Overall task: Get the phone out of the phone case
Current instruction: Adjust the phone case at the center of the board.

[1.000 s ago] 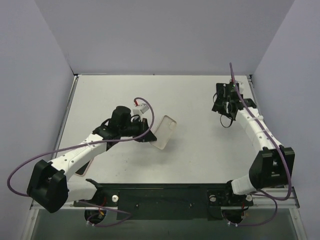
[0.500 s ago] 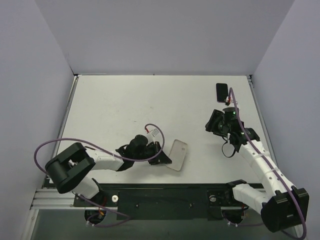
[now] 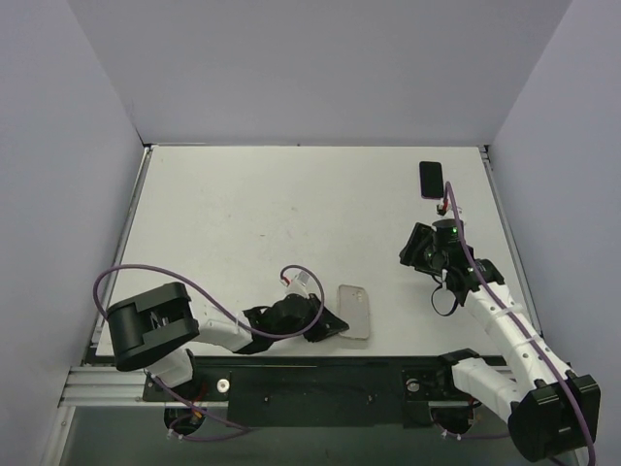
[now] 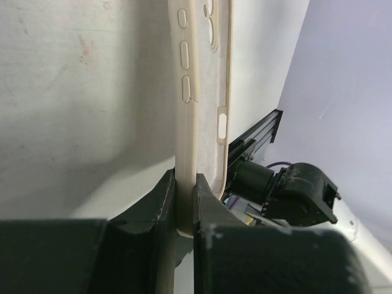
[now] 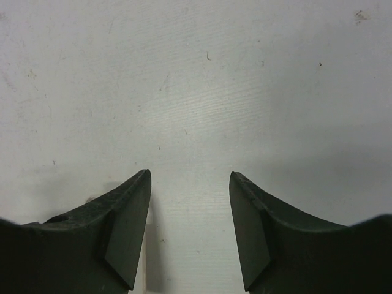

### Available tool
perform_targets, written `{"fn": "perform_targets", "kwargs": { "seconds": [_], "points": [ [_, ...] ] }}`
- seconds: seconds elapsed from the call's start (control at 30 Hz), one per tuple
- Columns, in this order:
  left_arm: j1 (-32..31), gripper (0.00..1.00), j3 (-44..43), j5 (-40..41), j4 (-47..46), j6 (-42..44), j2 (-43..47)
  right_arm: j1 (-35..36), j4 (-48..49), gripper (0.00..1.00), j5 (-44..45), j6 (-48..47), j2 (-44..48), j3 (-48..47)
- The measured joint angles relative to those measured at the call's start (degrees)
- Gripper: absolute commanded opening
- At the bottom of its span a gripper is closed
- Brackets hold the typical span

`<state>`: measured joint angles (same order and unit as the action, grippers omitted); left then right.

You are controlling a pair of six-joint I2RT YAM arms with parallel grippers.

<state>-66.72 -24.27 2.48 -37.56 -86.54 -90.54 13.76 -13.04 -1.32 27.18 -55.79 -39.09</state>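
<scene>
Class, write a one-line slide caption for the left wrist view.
Left gripper shut on the edge of the empty cream phone case.

Matt, likely soft plastic phone case (image 4: 187,92); table (image 5: 184,79) matt, faintly scuffed.

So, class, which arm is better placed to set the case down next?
Left. The left gripper is shut on the case edge; the right gripper stands open, empty, away from it.

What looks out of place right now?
Nothing damaged or spilled. The empty phone case is close to the near edge of the table, its side wall pinched in the left gripper; the phone lies apart near the far right corner.
</scene>
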Motion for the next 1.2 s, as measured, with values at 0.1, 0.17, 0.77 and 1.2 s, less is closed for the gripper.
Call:
{"fn": "perform_targets", "kwargs": {
  "seconds": [0.1, 0.17, 0.77, 1.2],
  "points": [
    [-1.7, 0.38, -1.9, 2.4, 4.2, -2.6, 1.1, -0.2, 0.0, 0.49, 0.0, 0.1, 0.3, 0.2],
    [-2.5, 0.51, -2.4, 3.3, 6.2, -4.2, 1.1, -0.2, 0.3, 0.49, -0.1, 0.3, 0.8, 0.7],
    [1.7, 0.86, -17.4, 15.6, 57.0, 1.4, 19.5, -0.2, 1.0, 0.49, -3.9, 0.9, 2.5, 1.9],
    [68.8, 0.74, -15.8, 14.8, 70.1, 35.0, 38.3, 0.4, 7.2, 0.49, -14.3, 6.0, 8.0, 8.3]
  ]
}}
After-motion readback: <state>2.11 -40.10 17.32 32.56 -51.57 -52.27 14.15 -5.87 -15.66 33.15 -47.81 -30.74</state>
